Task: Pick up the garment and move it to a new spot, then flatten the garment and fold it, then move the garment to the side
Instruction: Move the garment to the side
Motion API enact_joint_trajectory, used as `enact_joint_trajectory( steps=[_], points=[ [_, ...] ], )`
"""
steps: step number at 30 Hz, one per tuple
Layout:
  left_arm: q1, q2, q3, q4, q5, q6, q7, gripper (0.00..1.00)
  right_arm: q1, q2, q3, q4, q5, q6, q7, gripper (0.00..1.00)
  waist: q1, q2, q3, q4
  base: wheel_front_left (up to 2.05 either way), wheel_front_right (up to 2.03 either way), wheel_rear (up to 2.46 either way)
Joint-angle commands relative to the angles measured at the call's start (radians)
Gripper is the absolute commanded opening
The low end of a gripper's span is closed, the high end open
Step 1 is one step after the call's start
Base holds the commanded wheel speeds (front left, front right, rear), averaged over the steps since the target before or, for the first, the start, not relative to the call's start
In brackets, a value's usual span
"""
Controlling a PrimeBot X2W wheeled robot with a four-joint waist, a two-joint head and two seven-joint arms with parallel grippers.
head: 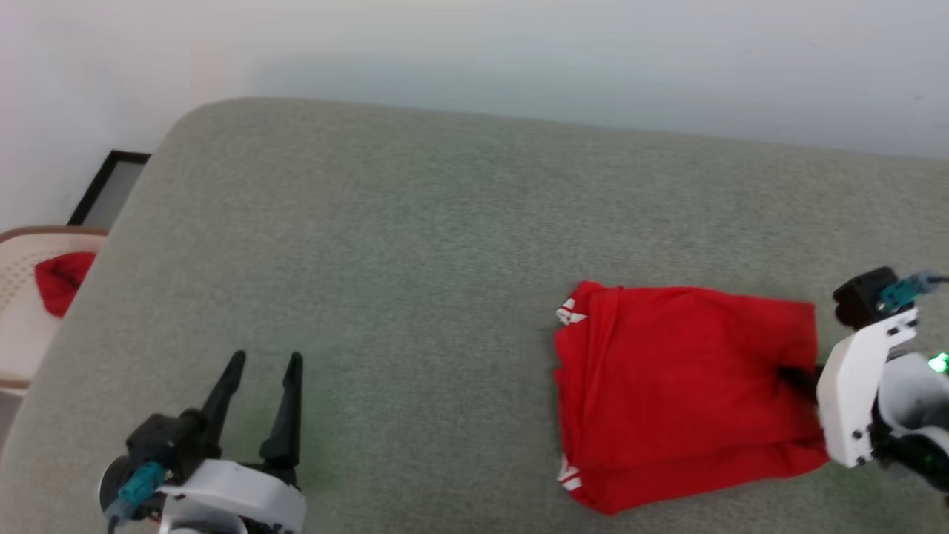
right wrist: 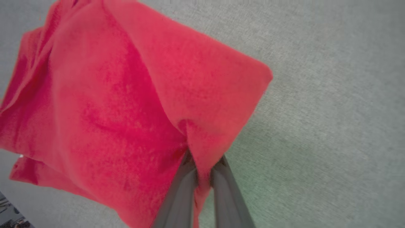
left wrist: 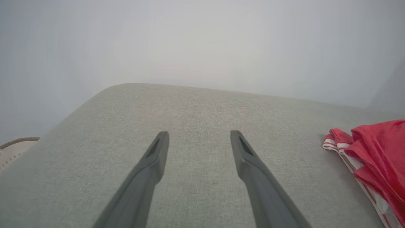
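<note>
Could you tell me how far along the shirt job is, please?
Done: the shirt lies folded on the grey table. In hand: the right gripper is shut on its edge; the left gripper stands open, apart. Left: carrying it aside.

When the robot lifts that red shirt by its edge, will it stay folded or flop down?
Probably flop: the red shirt is soft cloth, puckering where the right fingers pinch its edge. It looks light, so one pinch likely carries it. Its loose folded layers may slide apart.
</note>
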Motion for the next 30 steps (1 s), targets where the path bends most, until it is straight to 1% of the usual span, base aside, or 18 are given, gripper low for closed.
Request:
enact_joint_trajectory(
  steps=[1, 9, 17, 22, 30],
  points=[
    [-0.010, 0.003, -0.003, 0.001, 0.003, -0.001, -0.002, 1.00, -0.013, -0.009, 0.001, -0.005, 0.001, -0.001, 0.001, 0.00, -0.0001, 0.0000, 0.001, -0.016, 0.00, 0.00, 0.00],
    [-0.063, 0.007, -0.035, 0.012, 0.016, -0.014, -0.003, 1.00, -0.080, -0.103, 0.052, -0.052, -0.004, -0.001, 0.009, 0.00, -0.0001, 0.0000, 0.017, -0.081, 0.00, 0.00, 0.00],
    [-0.139, 0.014, -0.066, 0.021, 0.029, -0.027, -0.004, 1.00, -0.155, -0.185, 0.104, -0.077, 0.008, -0.001, -0.028, 0.00, -0.0001, 0.0000, 0.054, -0.172, 0.00, 0.00, 0.00],
    [-0.188, 0.029, -0.083, 0.021, 0.034, -0.032, -0.004, 1.00, -0.212, -0.222, 0.139, -0.067, 0.017, -0.001, -0.073, 0.00, -0.0001, 0.0000, 0.084, -0.241, 0.00, 0.00, 0.00],
    [-0.260, 0.053, -0.106, 0.018, 0.044, -0.035, -0.005, 1.00, -0.301, -0.252, 0.191, -0.013, 0.015, -0.001, -0.170, 0.00, -0.0001, 0.0000, 0.136, -0.348, 0.00, 0.00, 0.00]
  ],
)
